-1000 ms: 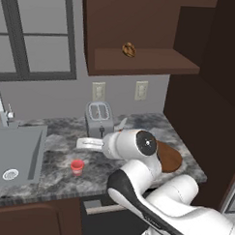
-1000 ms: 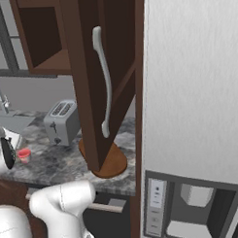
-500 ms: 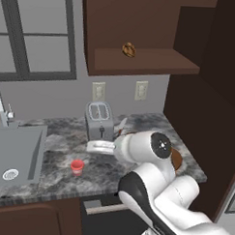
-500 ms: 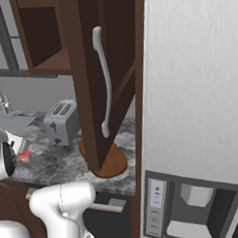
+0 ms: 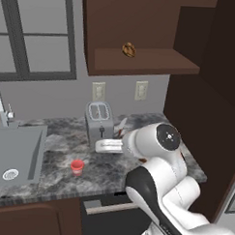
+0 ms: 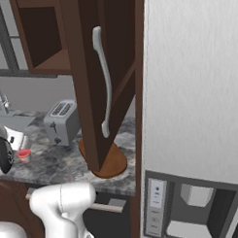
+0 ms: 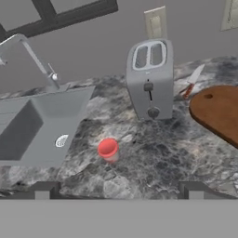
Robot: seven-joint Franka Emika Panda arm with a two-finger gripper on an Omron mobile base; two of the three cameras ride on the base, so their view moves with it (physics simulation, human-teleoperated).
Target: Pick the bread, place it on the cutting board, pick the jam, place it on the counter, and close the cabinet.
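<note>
Cutting board [image 7: 217, 111] cut off at frame edge

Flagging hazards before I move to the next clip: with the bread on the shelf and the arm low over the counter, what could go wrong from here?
1. The small golden-brown bread lump sits high on the dark brown cabinet shelf; the open end effector is down by the counter, so the climb could clip the shelf edge.
2. The open cabinet door hangs over the reddish-brown oval cutting board, crowding the placement.
3. The silver toaster and the knife stand close by.
</note>
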